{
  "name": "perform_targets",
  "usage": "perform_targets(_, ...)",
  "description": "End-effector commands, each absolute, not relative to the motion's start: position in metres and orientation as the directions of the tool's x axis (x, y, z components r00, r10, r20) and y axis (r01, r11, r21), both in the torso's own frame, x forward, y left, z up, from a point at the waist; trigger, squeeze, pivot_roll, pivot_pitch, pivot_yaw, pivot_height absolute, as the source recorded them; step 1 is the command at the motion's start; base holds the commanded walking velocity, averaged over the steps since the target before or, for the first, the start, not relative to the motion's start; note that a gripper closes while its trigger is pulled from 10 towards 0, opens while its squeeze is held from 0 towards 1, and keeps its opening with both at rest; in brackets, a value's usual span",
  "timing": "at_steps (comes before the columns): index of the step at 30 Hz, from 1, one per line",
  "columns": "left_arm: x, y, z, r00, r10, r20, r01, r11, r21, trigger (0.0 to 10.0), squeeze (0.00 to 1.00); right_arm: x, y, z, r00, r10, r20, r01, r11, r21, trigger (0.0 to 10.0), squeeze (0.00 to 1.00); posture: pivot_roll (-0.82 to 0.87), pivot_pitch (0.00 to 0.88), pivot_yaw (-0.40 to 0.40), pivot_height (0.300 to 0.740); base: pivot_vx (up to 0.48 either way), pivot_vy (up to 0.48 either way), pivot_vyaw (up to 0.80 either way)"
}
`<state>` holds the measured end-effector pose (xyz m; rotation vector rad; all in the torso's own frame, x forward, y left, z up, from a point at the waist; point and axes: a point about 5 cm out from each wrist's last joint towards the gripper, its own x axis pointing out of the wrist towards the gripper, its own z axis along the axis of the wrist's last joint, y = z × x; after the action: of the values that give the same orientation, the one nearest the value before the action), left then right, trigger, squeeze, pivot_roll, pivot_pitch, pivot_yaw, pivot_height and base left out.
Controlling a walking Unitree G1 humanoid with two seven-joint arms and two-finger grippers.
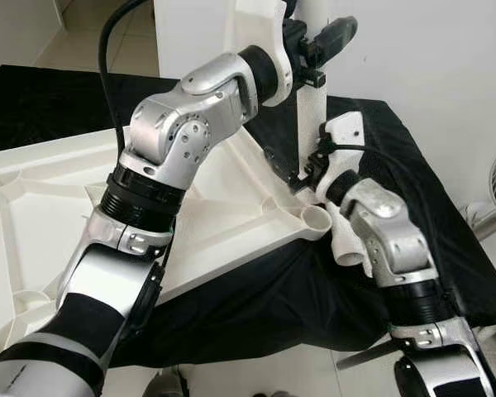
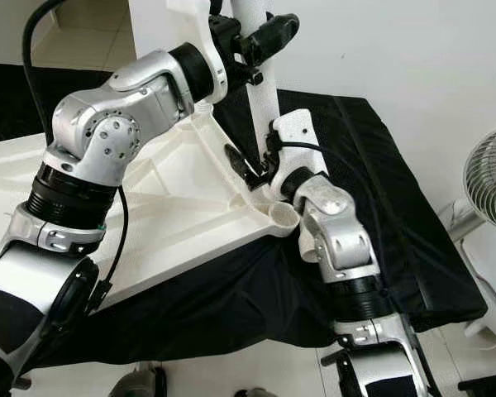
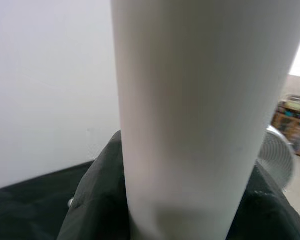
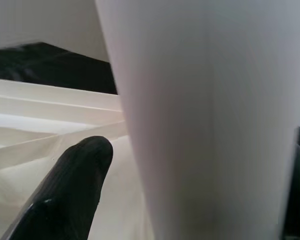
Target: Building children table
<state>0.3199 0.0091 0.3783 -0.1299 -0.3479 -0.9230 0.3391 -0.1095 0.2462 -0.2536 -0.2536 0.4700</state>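
The left [image 1: 321, 43] gripper clasps the upright table leg [image 1: 312, 107]; the right one is open around it.

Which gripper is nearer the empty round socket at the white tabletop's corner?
Right. The right gripper is open around the white cylindrical leg low, beside the empty round socket; the left gripper grips it higher.

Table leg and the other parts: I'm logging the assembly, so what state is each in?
Table leg: upright, gripped high.
Tabletop: upside down on the black cloth.
Corner socket: open, no leg in it.
Left gripper: shut on the leg, high up.
Right gripper: open around it near its base.
Fan: blades look still.
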Motion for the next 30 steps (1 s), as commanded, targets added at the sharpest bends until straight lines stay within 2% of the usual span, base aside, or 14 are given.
perform_targets(1,0.312,0.001,0.391,0.555,-0.737,0.386,0.77,0.63,0.095,10.0,0.0,0.344,-0.11,0.245,0.906,0.384,0.179,-0.311,0.89,-0.334,10.0,0.0,0.07,0.096,-0.079,0.74,0.0,0.0,0.0)
perform_targets(3,0.312,0.001,0.392,0.571,-0.724,0.387,0.756,0.648,0.095,10.0,0.0,0.346,-0.109,0.245,0.916,0.357,0.185,-0.281,0.897,-0.341,10.0,0.0,0.07,0.096,-0.079,0.74,0.0,0.0,0.0)
perform_targets(5,0.312,0.002,0.393,0.599,-0.696,0.395,0.73,0.678,0.087,10.0,0.0,0.35,-0.108,0.245,0.947,0.25,0.201,-0.179,0.932,-0.315,10.0,0.0,0.07,0.102,-0.078,0.74,0.0,0.0,0.0)
perform_targets(6,0.312,0.002,0.393,0.599,-0.696,0.395,0.73,0.678,0.087,10.0,0.0,0.35,-0.108,0.245,0.947,0.25,0.201,-0.179,0.932,-0.315,10.0,0.0,0.07,0.102,-0.078,0.74,0.0,0.0,0.0)
perform_targets(7,0.313,0.003,0.394,0.614,-0.682,0.397,0.714,0.694,0.088,10.0,0.0,0.353,-0.108,0.244,0.962,0.181,0.206,-0.113,0.946,-0.305,10.0,0.0,0.07,0.102,-0.078,0.74,0.0,0.0,0.0)
perform_targets(9,0.313,0.003,0.395,0.624,-0.672,0.399,0.702,0.707,0.092,10.0,0.0,0.355,-0.107,0.242,0.97,0.129,0.206,-0.063,0.952,-0.301,10.0,0.0,0.08,0.106,-0.083,0.74,0.0,0.0,0.0)
perform_targets(18,0.312,0.0,0.4,0.631,-0.664,0.401,0.691,0.716,0.1,10.0,0.0,0.356,-0.101,0.239,0.974,0.013,0.227,0.039,0.974,-0.223,10.0,0.0,0.09,0.108,-0.084,0.74,0.0,0.0,0.0)
perform_targets(27,0.309,-0.001,0.4,0.633,-0.66,0.404,0.691,0.717,0.09,10.0,0.0,0.353,-0.092,0.238,0.962,-0.025,0.271,0.094,0.965,-0.243,10.0,0.0,0.09,0.112,-0.08,0.74,0.0,0.0,0.0)
perform_targets(28,0.309,-0.001,0.4,0.632,-0.661,0.405,0.693,0.716,0.086,10.0,0.0,0.352,-0.09,0.239,0.958,-0.028,0.286,0.101,0.965,-0.242,8.8,0.0,0.09,0.112,-0.08,0.74,0.0,0.0,0.0)
perform_targets(29,0.308,-0.001,0.399,0.631,-0.662,0.403,0.696,0.714,0.082,10.0,0.0,0.351,-0.088,0.239,0.955,-0.026,0.297,0.102,0.964,-0.244,8.1,0.0,0.09,0.112,-0.08,0.74,0.0,0.0,0.0)
perform_targets(30,0.308,-0.001,0.399,0.63,-0.664,0.402,0.7,0.71,0.078,10.0,0.0,0.35,-0.086,0.239,0.953,-0.023,0.303,0.101,0.964,-0.244,6.4,0.0,0.09,0.112,-0.081,0.74,0.0,0.0,0.0)
